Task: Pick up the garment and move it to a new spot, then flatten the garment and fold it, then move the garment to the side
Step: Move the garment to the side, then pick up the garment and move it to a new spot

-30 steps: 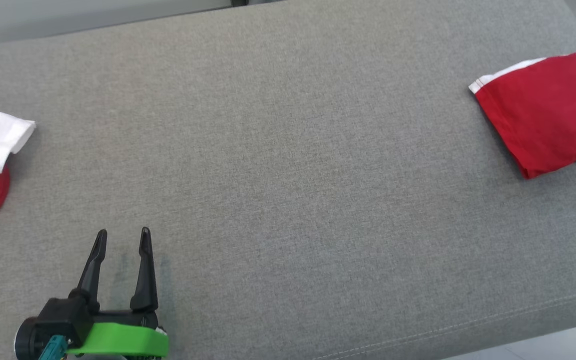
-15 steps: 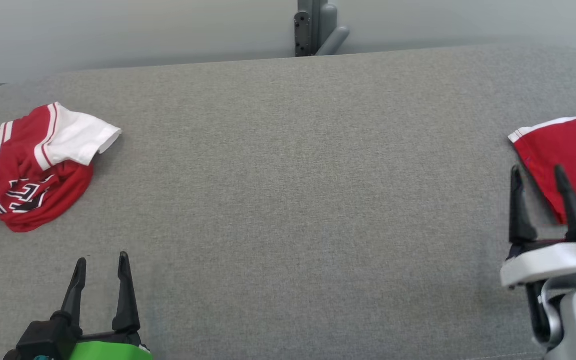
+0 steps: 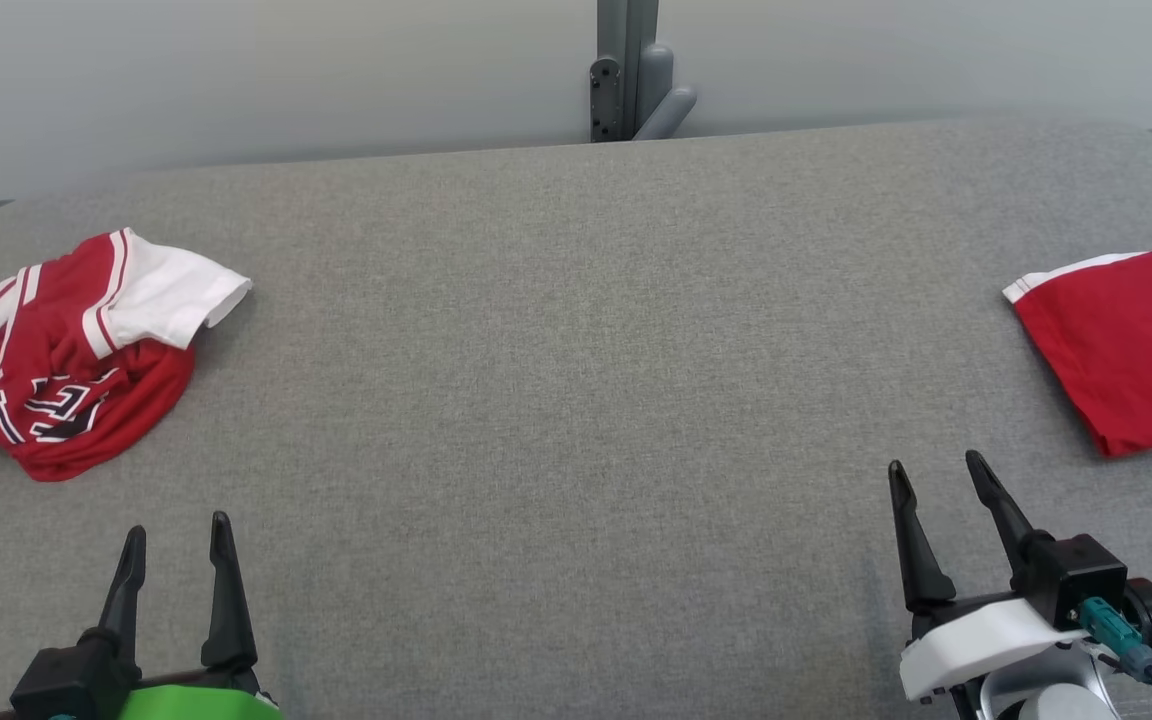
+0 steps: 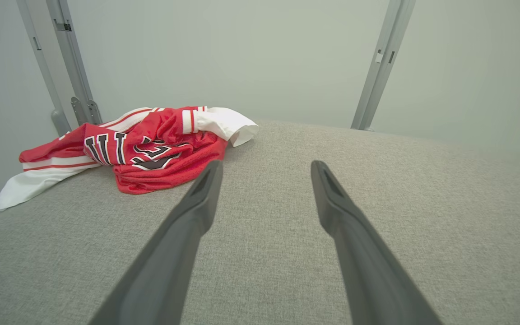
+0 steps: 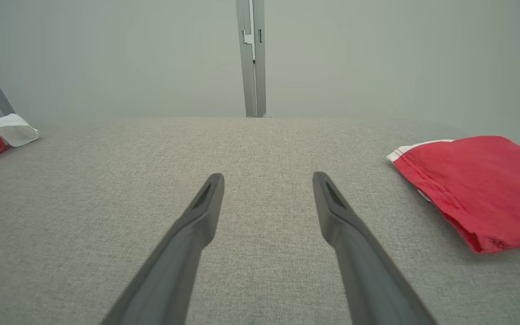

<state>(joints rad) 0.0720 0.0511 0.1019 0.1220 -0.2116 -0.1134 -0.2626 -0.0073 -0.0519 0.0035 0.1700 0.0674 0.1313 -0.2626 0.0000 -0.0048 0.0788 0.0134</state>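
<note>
A crumpled red-and-white jersey (image 3: 66,370) is lying in a heap at about 9 o'clock on the grey fabric tabletop (image 3: 576,400). One white sleeve is pointing toward 3 o'clock, and dark lettering with white edging is showing across its red front. In the left wrist view the heap is sitting toward 10 o'clock of the fingertips and apart from them, and a white strip is trailing off toward the tabletop's edge.

A folded red garment (image 3: 1126,350) with a white band along its far edge is lying flat at about 3 o'clock and is running off the frame there.

The left tool (image 3: 178,524) is sitting at 7 o'clock with its two dark fingers pointing toward 12 o'clock. They are standing well apart and are gripping nothing. The right tool (image 3: 934,460) is sitting at 5 o'clock with its fingers spread just as wide and nothing between them. The folded garment is lying toward 2 o'clock of it, and the two are not touching.

A grey metal post (image 3: 626,70) is rising against the pale wall (image 3: 236,70) at 12 o'clock, just behind the tabletop's far edge.
</note>
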